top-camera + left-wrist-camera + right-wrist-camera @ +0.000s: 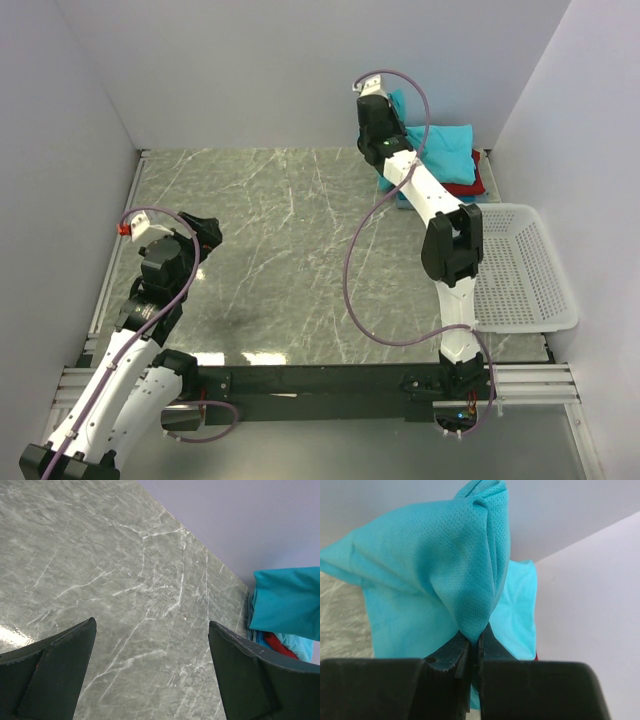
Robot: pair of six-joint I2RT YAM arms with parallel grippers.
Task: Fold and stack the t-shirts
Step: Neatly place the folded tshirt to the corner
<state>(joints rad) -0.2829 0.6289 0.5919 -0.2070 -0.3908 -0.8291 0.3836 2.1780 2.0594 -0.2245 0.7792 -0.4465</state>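
Near left: left gripper (151,630), jaws fully apart, empty, above grey marbled table (270,220). Right side: white lattice basket (520,270) at table edge. Far right corner: right gripper (474,642) pinched tight on fold of teal t-shirt (445,565), over stack of t-shirts (450,160).

The right arm (420,190) reaches to the t-shirts (450,145) (teal over red) near the basket (520,275).

Lab enclosure: blank walls (300,70), marbled tabletop (280,240)
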